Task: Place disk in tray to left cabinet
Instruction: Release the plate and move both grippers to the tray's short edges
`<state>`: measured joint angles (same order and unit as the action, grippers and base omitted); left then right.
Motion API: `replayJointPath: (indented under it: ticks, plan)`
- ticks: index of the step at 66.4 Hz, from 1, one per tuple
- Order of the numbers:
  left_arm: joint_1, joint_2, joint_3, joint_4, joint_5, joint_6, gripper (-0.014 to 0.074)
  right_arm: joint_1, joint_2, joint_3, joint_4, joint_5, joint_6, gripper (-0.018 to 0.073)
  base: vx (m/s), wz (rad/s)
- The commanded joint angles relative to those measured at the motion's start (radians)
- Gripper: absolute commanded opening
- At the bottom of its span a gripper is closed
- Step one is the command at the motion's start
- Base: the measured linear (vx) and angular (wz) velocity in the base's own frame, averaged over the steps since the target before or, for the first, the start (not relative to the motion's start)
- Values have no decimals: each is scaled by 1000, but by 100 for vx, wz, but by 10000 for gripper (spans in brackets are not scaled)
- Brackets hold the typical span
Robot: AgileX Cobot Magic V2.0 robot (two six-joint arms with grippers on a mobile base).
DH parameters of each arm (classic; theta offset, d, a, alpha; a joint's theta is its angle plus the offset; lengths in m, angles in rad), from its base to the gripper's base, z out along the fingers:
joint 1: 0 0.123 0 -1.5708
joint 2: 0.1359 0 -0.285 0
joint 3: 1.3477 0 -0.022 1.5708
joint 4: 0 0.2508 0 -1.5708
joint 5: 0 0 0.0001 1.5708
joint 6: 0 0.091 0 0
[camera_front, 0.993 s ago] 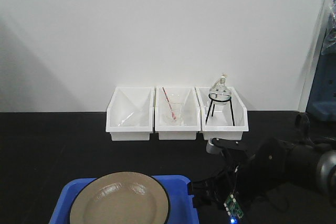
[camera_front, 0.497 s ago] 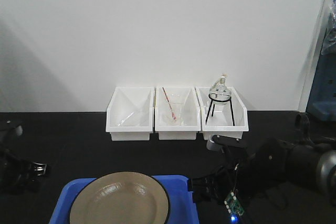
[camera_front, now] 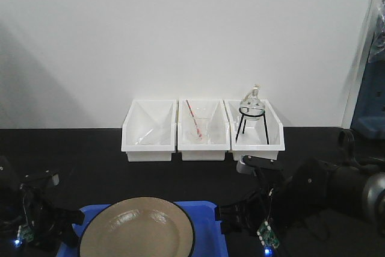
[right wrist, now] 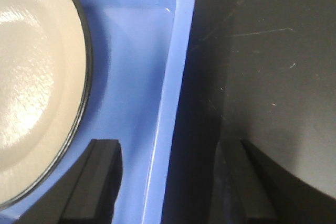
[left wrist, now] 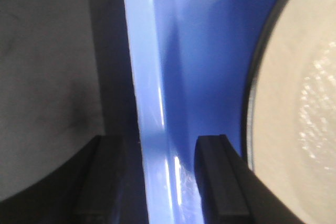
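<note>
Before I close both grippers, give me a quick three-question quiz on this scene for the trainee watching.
1. True or false: the plate lies on the blue tray.
2. What stands in the white bin on the right? A) a round glass flask B) a spoon C) a cup
3. Fill in: the left gripper and right gripper are both open, each with its fingers on either side of the tray's ____.
Key: 1 true; 2 A; 3 rim.
</note>
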<state>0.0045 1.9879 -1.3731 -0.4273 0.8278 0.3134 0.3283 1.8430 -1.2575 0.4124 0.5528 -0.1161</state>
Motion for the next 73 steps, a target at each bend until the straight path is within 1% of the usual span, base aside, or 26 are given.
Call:
replayJointPath:
  ticks: [1, 18, 27, 34, 42, 56, 66, 73]
  plan:
    - [-2, -39, -34, -37, -32, 9, 450, -4, -28, -42, 13, -4, -13, 459, 0, 0]
    - [-2, -1, -34, -37, 1, 9, 450, 0, 84, -149, 4, 86, -24, 459, 0, 0]
    - [-4, 10, -33, -39, 13, 9, 450, 3, 135, -188, 13, 103, -24, 459, 0, 0]
    - [-7, 10, -33, -40, 11, 9, 450, 11, 176, -223, 10, 103, -25, 459, 0, 0]
    - [-20, 16, -33, -41, -5, 9, 450, 11, 222, -268, 14, 143, -24, 459, 0, 0]
    - [-48, 51, -33, -83, -5, 9, 450, 11, 283, -337, 41, 211, -24, 457, 0, 0]
    - [-70, 70, -33, -83, -6, 9, 450, 11, 304, -346, 62, 239, -24, 410, 0, 0]
    - [-78, 79, -34, -88, -9, 9, 440, 11, 315, -346, 62, 259, -24, 343, 0, 0]
